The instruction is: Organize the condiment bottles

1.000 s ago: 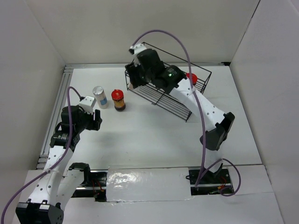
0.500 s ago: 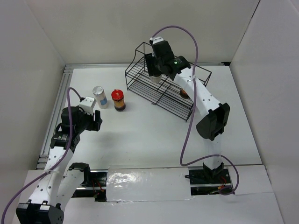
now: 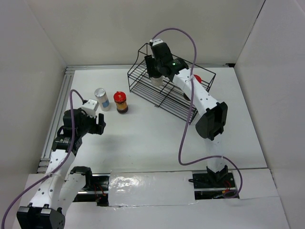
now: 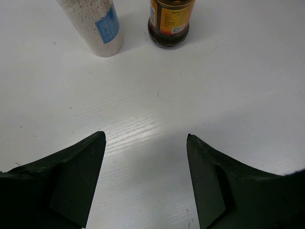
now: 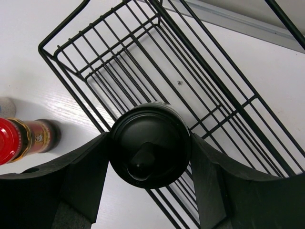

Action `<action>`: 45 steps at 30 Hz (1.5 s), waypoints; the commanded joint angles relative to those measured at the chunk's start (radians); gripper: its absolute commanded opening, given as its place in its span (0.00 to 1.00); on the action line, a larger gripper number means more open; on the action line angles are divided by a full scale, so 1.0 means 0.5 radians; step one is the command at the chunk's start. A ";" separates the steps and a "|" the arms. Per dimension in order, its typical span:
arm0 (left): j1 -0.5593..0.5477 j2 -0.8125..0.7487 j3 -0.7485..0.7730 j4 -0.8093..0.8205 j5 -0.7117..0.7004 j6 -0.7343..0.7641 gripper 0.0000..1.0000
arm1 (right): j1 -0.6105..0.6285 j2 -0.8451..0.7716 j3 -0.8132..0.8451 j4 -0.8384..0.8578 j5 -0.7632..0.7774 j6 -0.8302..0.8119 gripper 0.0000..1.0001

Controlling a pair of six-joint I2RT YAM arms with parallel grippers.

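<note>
My right gripper (image 3: 156, 76) is shut on the pale black-capped jar (image 5: 150, 145) and holds it upright over the left part of the black wire rack (image 3: 143, 87), which also shows in the right wrist view (image 5: 143, 52). One red-capped jar (image 3: 196, 78) is in the rack's right end. The other red-capped jar (image 3: 121, 102) and the white jar with grey cap and blue label (image 3: 101, 98) stand side by side on the table left of the rack; both show in the left wrist view, the white jar (image 4: 97, 26) and the red-capped jar (image 4: 169, 24). My left gripper (image 3: 98, 124) is open and empty, short of them.
White walls close the table on three sides. A metal rail (image 3: 66, 76) runs along the left and far edges. The right arm's cable (image 3: 188, 109) loops above the rack.
My right gripper first swung from the rack's left end toward its middle with the black-capped jar, then settled a little lower. The left arm has barely moved.
</note>
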 commanded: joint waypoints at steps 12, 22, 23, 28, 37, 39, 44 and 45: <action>0.009 0.184 0.107 0.299 0.401 0.179 0.86 | -0.036 -0.019 0.063 0.120 -0.077 -0.021 1.00; -0.006 0.746 0.555 0.397 0.582 0.060 0.99 | 0.025 -0.346 -0.007 0.120 -0.022 -0.064 1.00; -0.021 0.813 0.570 0.415 0.585 0.054 0.99 | 0.032 -0.390 -0.019 0.135 -0.022 -0.070 1.00; -0.107 0.948 0.626 0.528 0.561 0.143 0.99 | 0.114 -0.687 -0.225 0.237 0.079 -0.101 1.00; -0.258 1.273 0.855 0.630 0.214 0.250 0.99 | 0.176 -1.145 -0.618 0.415 0.346 -0.116 1.00; -0.258 1.384 0.926 0.593 0.110 0.232 0.99 | 0.179 -1.181 -0.633 0.390 0.398 -0.098 1.00; -0.282 1.593 1.101 0.452 0.134 0.219 0.99 | 0.222 -1.258 -0.700 0.378 0.441 -0.113 1.00; -0.291 1.602 1.095 0.467 0.140 0.247 0.99 | 0.222 -1.258 -0.704 0.375 0.465 -0.128 1.00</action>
